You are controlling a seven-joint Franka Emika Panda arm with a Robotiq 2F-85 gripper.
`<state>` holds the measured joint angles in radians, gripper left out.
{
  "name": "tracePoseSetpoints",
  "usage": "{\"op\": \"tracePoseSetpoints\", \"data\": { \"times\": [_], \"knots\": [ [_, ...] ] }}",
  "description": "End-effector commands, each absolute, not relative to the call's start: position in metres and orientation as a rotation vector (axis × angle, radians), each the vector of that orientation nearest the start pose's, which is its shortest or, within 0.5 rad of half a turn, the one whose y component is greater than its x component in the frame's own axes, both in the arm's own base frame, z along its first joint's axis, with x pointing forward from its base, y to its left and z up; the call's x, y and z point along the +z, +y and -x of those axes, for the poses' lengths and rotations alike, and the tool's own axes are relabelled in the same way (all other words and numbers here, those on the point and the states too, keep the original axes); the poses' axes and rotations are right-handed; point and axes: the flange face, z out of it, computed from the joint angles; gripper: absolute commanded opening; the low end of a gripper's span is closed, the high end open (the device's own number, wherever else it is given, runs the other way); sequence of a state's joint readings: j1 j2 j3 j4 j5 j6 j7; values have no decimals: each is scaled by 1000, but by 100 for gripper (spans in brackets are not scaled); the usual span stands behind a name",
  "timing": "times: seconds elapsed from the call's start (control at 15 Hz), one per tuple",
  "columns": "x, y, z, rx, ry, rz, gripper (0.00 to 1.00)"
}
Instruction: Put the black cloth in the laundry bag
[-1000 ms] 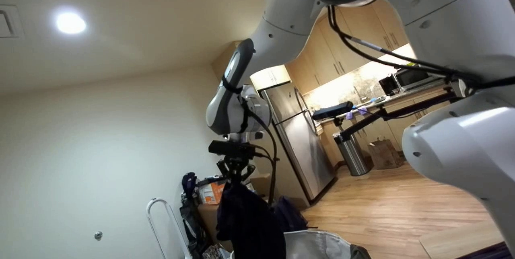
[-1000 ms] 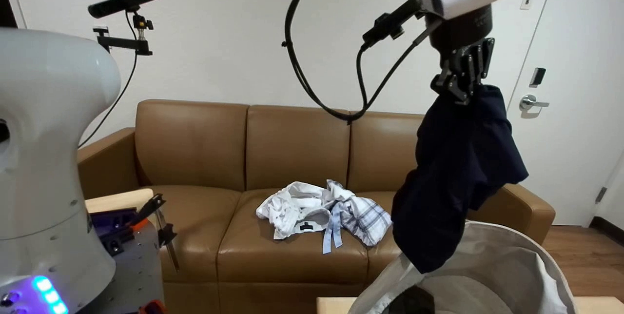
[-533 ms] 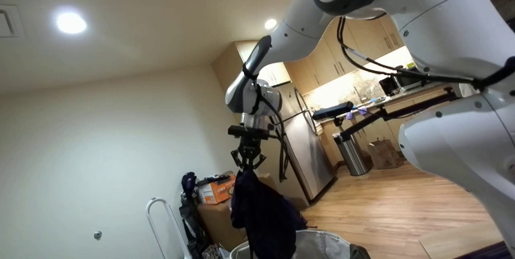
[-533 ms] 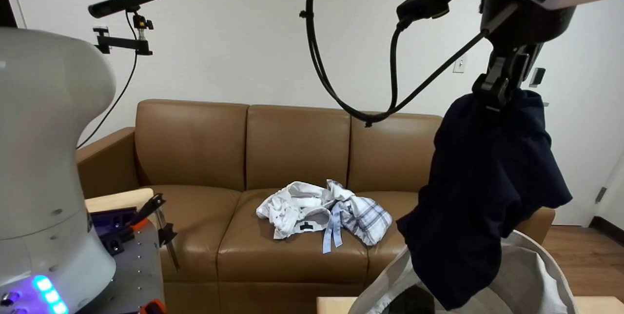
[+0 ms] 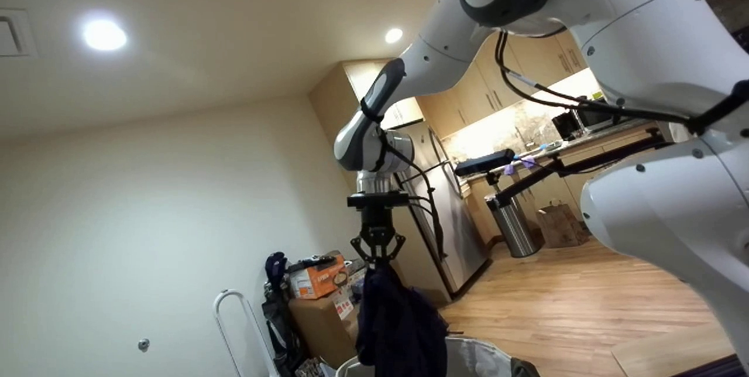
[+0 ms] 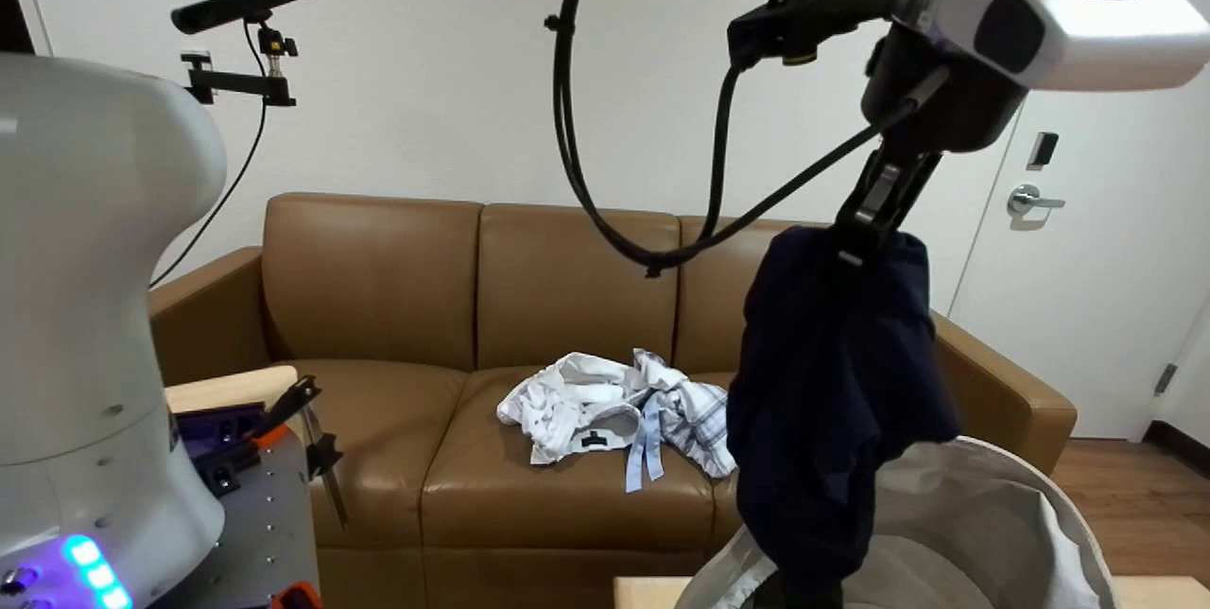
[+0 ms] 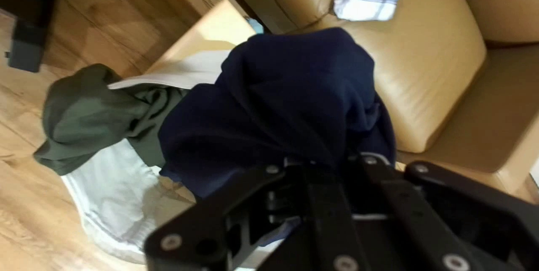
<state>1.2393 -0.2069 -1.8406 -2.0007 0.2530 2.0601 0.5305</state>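
The black cloth, very dark navy, hangs bunched from my gripper in both exterior views. The gripper points down and is shut on the cloth's top. In the wrist view the cloth bulges out past the gripper and hides the fingertips. The laundry bag, pale grey and wide, stands open below. The cloth's lower end overlaps the bag's opening in both exterior views; whether it is inside the rim I cannot tell. The bag's rim and wall show left of the cloth in the wrist view.
A dark green cloth drapes over the bag's rim. A brown couch behind holds white and plaid clothes. A pale wooden board lies by the bag. Boxes stand against the wall. An arm cable loops beside the gripper.
The gripper, still holding the cloth, shifted right in both exterior views, then came lower; in the couch view it also swung back left. The cloth's lower end now hangs deeper over the bag.
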Motion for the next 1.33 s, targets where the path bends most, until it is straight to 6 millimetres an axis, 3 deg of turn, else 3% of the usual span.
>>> {"op": "tracePoseSetpoints", "data": {
  "times": [0.0,0.2,0.27,0.33,0.47,0.53,0.8,1.0,1.27],
  "knots": [
    [413,-347,-449,201,1497,2347,3],
    [392,-365,-438,351,1522,2530,3],
    [395,-356,-435,274,1524,2458,3],
    [390,-359,-434,289,1517,2465,11],
    [390,-358,-434,284,1501,2447,11],
    [390,-358,-438,227,1486,2479,3],
    [376,-390,-445,145,1436,2803,3],
    [358,-412,-446,118,1370,3027,3],
    [319,-405,-448,175,1189,3038,3]
  ]
}}
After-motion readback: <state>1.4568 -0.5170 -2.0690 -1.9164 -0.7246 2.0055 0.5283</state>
